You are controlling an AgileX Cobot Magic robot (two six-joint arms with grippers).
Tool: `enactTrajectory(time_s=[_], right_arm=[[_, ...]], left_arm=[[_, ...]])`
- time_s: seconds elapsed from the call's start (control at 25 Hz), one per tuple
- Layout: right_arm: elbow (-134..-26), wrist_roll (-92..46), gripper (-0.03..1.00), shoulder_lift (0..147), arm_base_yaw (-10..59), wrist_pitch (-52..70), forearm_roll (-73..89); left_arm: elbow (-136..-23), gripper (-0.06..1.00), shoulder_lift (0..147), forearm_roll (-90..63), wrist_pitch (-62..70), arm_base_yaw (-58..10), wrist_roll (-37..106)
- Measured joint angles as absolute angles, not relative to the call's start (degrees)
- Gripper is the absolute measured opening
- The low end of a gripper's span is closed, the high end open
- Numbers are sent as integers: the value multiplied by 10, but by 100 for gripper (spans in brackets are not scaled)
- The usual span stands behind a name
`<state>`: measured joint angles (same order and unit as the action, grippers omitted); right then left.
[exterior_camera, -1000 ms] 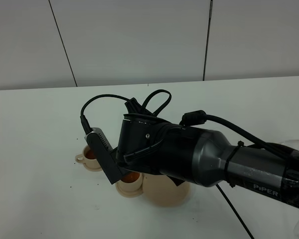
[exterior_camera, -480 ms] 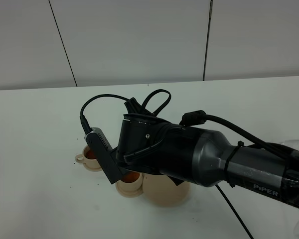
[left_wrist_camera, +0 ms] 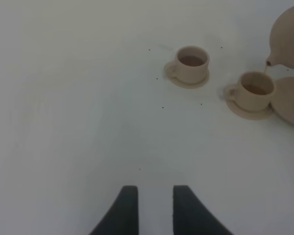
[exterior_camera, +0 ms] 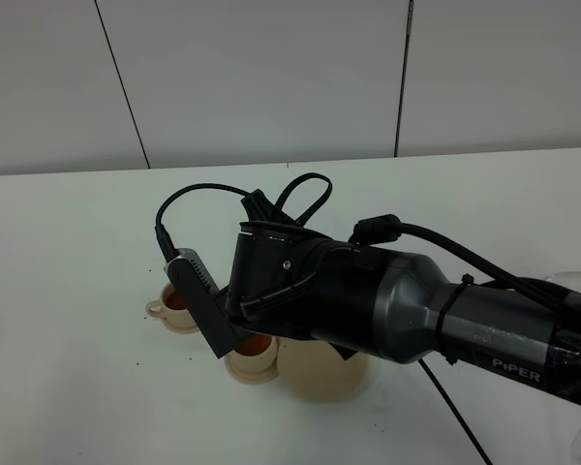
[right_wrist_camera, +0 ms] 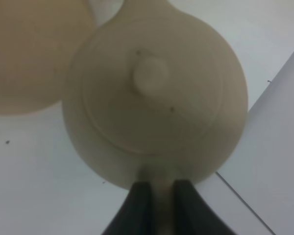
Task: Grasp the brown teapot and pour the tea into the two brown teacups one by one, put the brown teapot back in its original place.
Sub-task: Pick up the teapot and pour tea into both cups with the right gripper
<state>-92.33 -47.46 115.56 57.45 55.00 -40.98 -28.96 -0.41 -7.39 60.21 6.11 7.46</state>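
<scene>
The brown teapot (right_wrist_camera: 154,93) hangs tipped in the air just above the edge of the wide teapot saucer (left_wrist_camera: 290,100) — the right gripper (right_wrist_camera: 160,186) is clamped on its loop handle. Its handle-to-spout axis slants downward, the spout aimed into the near teacup (left_wrist_camera: 256,90) just beside that saucer. That cup shows tea, and so does the far teacup (left_wrist_camera: 190,62) beyond it, so pouring looks nearly finished — levelling the pot and setting it back on the saucer remain. The left gripper (left_wrist_camera: 154,198), well away from the saucer, hangs empty, jaws slightly apart.
</scene>
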Motion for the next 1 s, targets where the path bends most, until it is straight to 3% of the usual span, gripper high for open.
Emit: enactTrajectory(time_s=[1.0], right_arm=[[-923,-472,10,1156,581,555,-436]], left_arm=[[-290,24,-4,-74,602,61,75]])
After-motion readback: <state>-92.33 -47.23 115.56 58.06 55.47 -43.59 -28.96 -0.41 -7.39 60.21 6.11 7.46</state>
